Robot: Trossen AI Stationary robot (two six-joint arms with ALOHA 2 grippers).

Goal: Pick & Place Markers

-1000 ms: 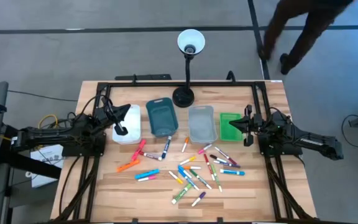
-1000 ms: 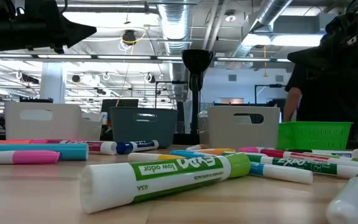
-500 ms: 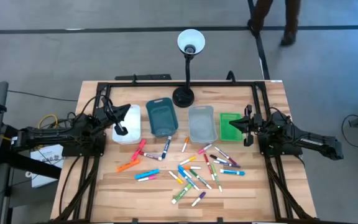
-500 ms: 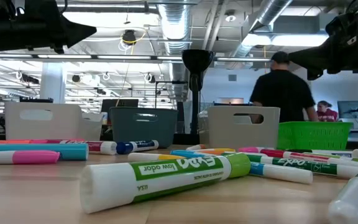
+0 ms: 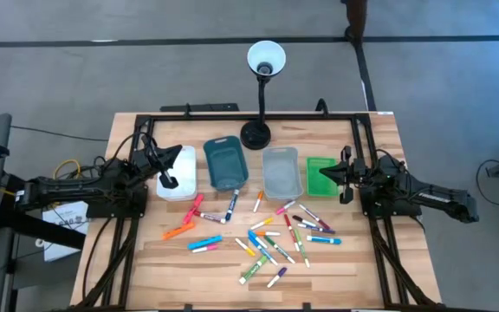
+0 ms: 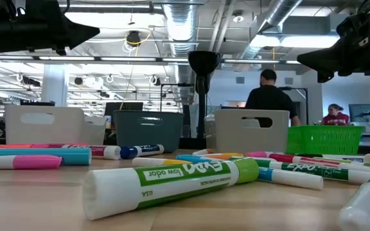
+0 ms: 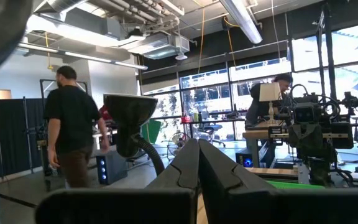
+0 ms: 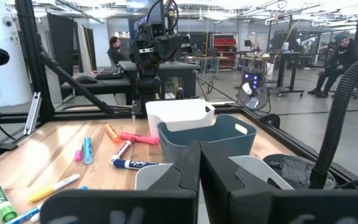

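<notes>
Many coloured markers (image 5: 267,232) lie scattered on the wooden table, in front of a row of bins; a green one (image 6: 166,181) lies nearest in the low view. My left gripper (image 5: 170,180) is shut and empty, raised over the white bin (image 5: 180,172) at the left. My right gripper (image 5: 345,194) is shut and empty, raised over the green bin (image 5: 319,177) at the right. Their shut fingertips show in the left wrist view (image 7: 197,149) and the right wrist view (image 8: 199,152).
A teal bin (image 5: 225,162) and a grey bin (image 5: 280,172) stand between the white and green ones. A black desk lamp (image 5: 257,132) stands behind them at the far edge. A person (image 6: 272,99) walks in the room beyond the table.
Both arms have kept still. The person behind the table has walked away from it, farther into the room.
</notes>
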